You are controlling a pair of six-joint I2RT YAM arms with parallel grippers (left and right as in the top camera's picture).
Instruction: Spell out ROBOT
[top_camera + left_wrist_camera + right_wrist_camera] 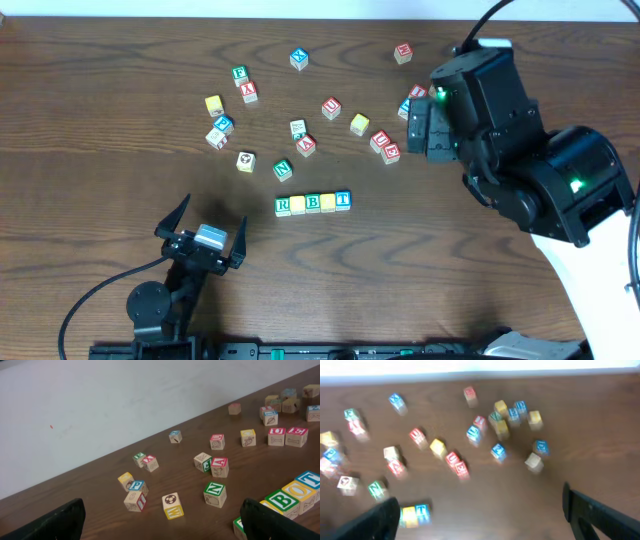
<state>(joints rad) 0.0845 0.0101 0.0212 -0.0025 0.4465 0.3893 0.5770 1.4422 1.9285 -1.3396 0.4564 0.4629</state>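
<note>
Five letter cubes stand in a row on the wooden table: green R (283, 206), a yellow one (298, 205), green B (313, 204), a second yellow one (328, 203) and blue T (343, 200). The left wrist view shows B (281, 501), yellow O (296, 491) and T (311, 480); the R (239, 526) is half hidden by a finger. My left gripper (213, 215) (161, 515) is open and empty, left of the row. My right gripper (418, 128) (477, 510) is open and empty, hanging over the far right cubes. Its view is blurred; the T (422, 510) shows at lower left.
Loose cubes lie scattered behind the row: a green N (283, 170) (215, 494), a soccer-ball cube (246, 160) (172, 505), red U and E cubes (385, 146), a blue X (299, 58). A cable (90, 300) runs at the front left.
</note>
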